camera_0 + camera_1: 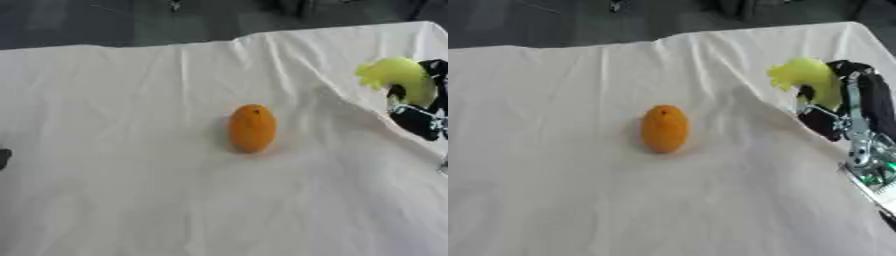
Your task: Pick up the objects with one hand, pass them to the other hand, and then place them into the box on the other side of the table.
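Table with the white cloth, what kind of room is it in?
Probably a robot test room or lab. The table wears a plain white cloth and holds only an orange fruit. The right hand has fingers curled round a yellow fruit. Behind is dark bare floor.

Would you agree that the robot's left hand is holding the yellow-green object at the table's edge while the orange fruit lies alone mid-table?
Not quite: the right hand, not the left, is curled round the yellow-green object, as the right eye view shows. The rest stands: the orange fruit lies alone mid-table on the white cloth.
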{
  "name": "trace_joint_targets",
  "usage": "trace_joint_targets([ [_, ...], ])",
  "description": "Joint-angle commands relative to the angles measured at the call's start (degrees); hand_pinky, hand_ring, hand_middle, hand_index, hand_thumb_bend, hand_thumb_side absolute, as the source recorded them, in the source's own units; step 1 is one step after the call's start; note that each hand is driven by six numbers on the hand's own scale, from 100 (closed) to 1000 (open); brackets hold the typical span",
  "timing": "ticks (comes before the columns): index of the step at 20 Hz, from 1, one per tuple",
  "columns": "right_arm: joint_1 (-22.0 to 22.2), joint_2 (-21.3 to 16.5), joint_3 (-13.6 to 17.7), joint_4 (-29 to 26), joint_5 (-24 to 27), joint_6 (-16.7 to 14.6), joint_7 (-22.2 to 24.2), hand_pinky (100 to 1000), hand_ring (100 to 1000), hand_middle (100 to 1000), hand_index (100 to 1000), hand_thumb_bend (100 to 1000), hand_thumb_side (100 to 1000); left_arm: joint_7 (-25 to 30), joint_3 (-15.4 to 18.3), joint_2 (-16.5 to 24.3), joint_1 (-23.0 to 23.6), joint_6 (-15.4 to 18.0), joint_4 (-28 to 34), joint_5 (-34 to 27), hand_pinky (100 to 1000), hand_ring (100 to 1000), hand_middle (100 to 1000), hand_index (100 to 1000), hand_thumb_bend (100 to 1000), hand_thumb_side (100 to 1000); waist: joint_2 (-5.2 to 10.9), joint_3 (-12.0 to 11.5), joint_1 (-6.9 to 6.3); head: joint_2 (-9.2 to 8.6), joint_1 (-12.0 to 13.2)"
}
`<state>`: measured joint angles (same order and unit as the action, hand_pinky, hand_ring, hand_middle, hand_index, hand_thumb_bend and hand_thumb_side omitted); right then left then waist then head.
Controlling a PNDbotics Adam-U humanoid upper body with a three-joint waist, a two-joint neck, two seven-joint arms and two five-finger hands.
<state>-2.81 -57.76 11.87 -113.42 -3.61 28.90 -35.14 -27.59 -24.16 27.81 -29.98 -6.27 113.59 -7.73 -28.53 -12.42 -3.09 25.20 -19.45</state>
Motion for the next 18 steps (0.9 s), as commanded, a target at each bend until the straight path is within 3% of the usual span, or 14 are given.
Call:
trace_joint_targets([
  [1, -0.97, -2.99, -1.38, -1.17, 1.04, 13.83, -16.83, 262, 591, 353, 487, 100, 100, 0.36, 0.35, 1.03, -0.50, -0.46, 1.00, -0.19, 756, 688, 538, 660, 100, 554, 2.72, 0.44, 0.07, 1.26, 1.24],
  [11, -5.17, -5.64, -10.04, -1.17, 3.60, 8.15, -16.83, 250, 580, 372, 502, 100, 100, 2.61, 0.40, 0.94, -1.36, -2.39, 1.00, -1.25, 758, 694, 543, 661, 100, 560, 8.29, 2.42, -0.82, 5.53, 6.00],
  [18, -8.45, -4.18, -17.16, -1.17, 4.78, 5.29, -16.83, 217, 576, 376, 506, 100, 100, 3.58, 1.13, 1.42, -2.13, -3.47, 1.00, -1.88, 758, 713, 550, 666, 100, 570, 11.37, 2.87, -1.03, 8.60, 9.69],
])
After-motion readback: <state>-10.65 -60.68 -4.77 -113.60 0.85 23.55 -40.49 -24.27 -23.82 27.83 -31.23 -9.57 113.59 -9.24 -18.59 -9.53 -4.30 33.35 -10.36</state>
